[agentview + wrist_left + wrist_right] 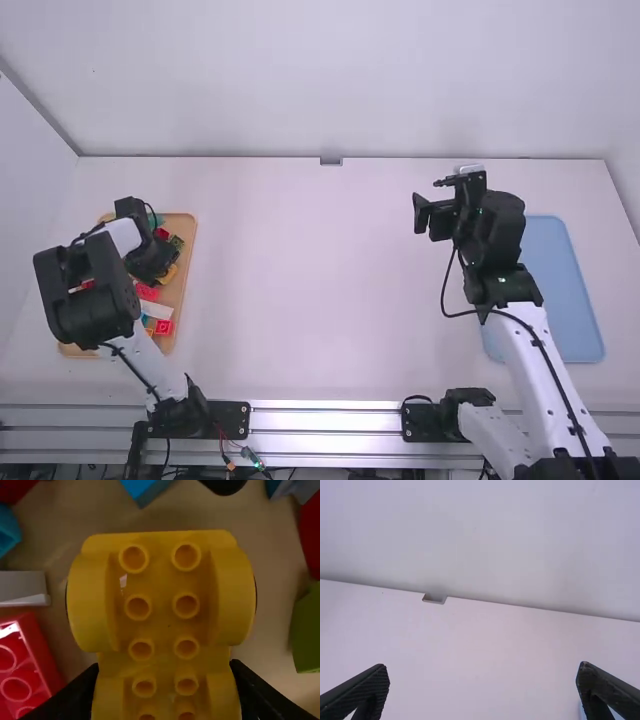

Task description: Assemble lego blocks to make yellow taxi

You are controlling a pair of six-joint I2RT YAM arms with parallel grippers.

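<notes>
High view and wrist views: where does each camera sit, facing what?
High view: above and behind, looking forward and down at the table; left arm and right arm show.
Left wrist view: on that wrist, facing a yellow piece; left gripper grips it.
Right wrist view: on that wrist, facing the far wall; right gripper open.
High and right wrist views share the far-edge notch.

The high view looks forward and down from above and behind the arms (535,350), well back. The left wrist view faces down at the tray (184,245), very near a block (160,595) between and beyond its fingers (80,692). The right wrist view faces past its fingers (365,687) to the wall (330,80) (slightly tilted); it shares the notch (331,161), beyond and between them, with the high view.
</notes>
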